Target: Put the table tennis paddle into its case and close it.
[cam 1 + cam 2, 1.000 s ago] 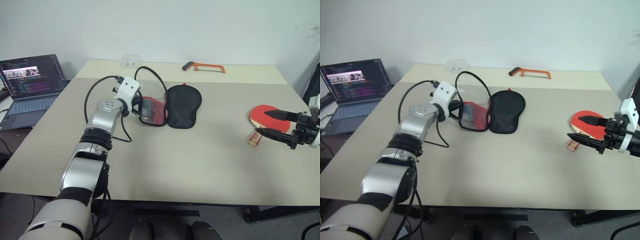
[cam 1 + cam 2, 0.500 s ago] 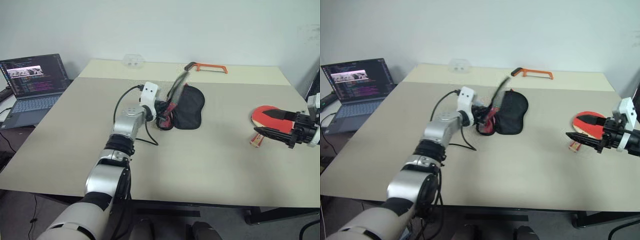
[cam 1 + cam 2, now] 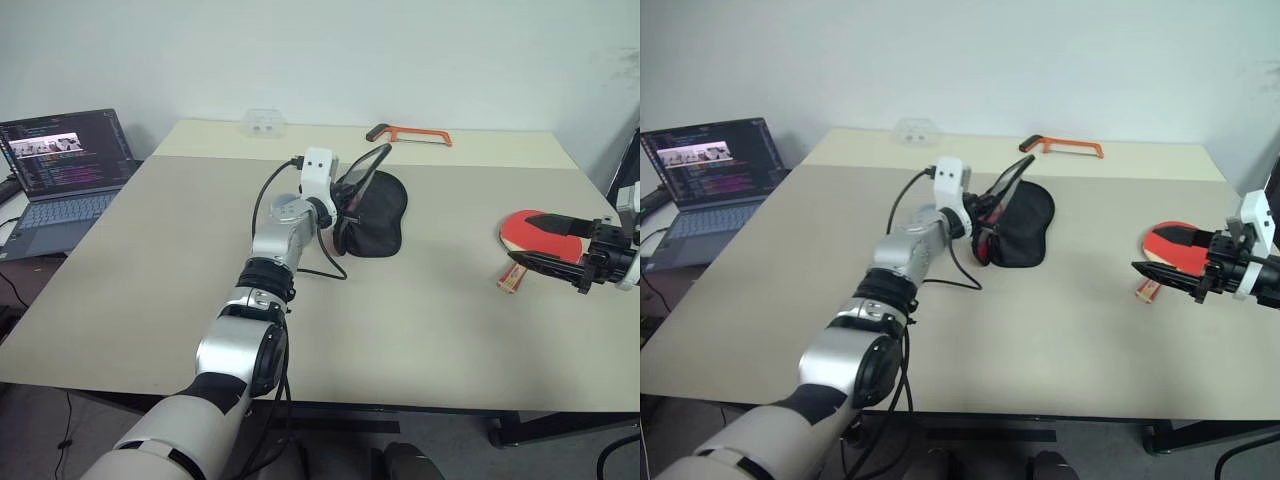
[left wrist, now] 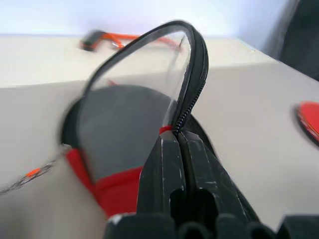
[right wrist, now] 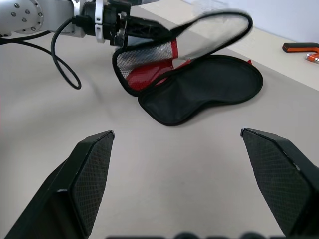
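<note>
The case [image 3: 378, 218] lies at the table's middle, its black half flat on the table. Its other half [image 5: 199, 35], silvery inside with red at the neck, stands raised and tilted over the black half. My left gripper [image 3: 340, 206] is shut on the zip edge [image 4: 188, 99] of that raised half. The table tennis paddle [image 3: 522, 231] lies red face up at the right, its pale handle [image 3: 507, 279] pointing toward the front edge. My right gripper [image 3: 548, 243] hangs open just above the paddle, with nothing between its fingers [image 5: 94, 169].
An orange hacksaw [image 3: 410, 133] and a small clear container [image 3: 265, 122] lie near the table's far edge. An open laptop [image 3: 62, 165] sits on a lower surface at the left. A black cable [image 3: 270, 195] loops from my left wrist.
My left gripper has swung to the right with the case's half in its grip, lifting it from partly raised to tilted over the black half. The right gripper has stayed put.
</note>
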Robot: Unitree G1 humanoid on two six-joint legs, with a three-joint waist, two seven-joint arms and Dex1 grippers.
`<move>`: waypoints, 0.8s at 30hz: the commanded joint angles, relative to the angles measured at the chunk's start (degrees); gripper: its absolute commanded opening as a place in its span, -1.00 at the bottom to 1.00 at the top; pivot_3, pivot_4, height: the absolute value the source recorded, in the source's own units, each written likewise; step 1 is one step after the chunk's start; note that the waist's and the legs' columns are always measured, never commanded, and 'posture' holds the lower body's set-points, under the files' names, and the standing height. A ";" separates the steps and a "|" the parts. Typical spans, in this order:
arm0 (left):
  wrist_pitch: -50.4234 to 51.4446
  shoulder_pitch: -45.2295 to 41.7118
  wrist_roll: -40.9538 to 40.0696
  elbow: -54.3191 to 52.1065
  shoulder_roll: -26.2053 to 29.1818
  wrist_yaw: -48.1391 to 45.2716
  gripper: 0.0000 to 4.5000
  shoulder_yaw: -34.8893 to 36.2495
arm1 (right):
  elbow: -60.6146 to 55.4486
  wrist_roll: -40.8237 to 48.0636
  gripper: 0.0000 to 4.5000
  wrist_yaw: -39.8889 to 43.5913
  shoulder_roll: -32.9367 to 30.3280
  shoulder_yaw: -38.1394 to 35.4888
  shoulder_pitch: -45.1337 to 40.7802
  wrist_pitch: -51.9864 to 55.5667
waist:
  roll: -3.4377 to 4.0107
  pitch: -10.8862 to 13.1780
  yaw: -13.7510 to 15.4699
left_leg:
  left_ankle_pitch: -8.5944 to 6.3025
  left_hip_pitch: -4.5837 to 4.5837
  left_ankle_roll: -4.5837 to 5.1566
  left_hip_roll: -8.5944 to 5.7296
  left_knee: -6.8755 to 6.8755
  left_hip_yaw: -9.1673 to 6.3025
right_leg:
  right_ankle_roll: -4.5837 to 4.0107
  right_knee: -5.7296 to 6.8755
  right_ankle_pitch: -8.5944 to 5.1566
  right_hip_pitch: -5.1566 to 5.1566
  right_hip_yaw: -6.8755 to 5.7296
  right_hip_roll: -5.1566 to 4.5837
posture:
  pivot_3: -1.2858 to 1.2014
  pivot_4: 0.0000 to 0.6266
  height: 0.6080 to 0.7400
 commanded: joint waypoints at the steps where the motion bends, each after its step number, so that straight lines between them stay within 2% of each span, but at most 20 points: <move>1: -4.44 0.78 -5.32 -3.54 -0.35 4.74 -0.97 6.67 | -0.94 0.07 1.00 -0.10 -1.15 -1.87 -0.11 -0.54 | 0.00 0.00 -0.02 | 0.00 0.00 0.00 0.00 0.00 0.00 | 0.00 0.00 0.00 0.00 0.00 0.00 | 0.03 -0.52 1.00; 4: -5.54 3.37 -4.56 -5.60 -0.24 9.72 -0.97 7.55 | -0.89 0.06 1.00 -0.25 -1.17 -1.75 -0.51 -0.43 | 0.00 0.00 -0.01 | 0.00 0.00 0.00 0.01 -0.01 0.00 | 0.00 0.00 0.00 0.00 0.00 -0.01 | 0.03 -0.52 1.00; 15: 10.25 16.86 -2.87 -25.45 1.54 14.67 -0.97 3.16 | -0.71 -0.06 1.00 -0.04 -1.16 -1.19 -0.68 -0.29 | 0.00 0.00 0.09 | 0.01 -0.01 -0.02 -0.02 0.00 -0.02 | 0.01 0.00 0.01 0.02 -0.03 -0.05 | 0.03 -0.52 1.00; 24: 12.99 18.16 -0.91 -30.64 5.52 14.97 -0.97 1.32 | -0.76 0.07 1.00 0.04 -0.66 -0.40 -1.06 -0.02 | 0.00 0.00 0.10 | 0.01 0.00 -0.02 -0.02 0.01 -0.03 | 0.01 0.00 0.01 0.03 -0.03 -0.05 | 0.03 -0.52 1.00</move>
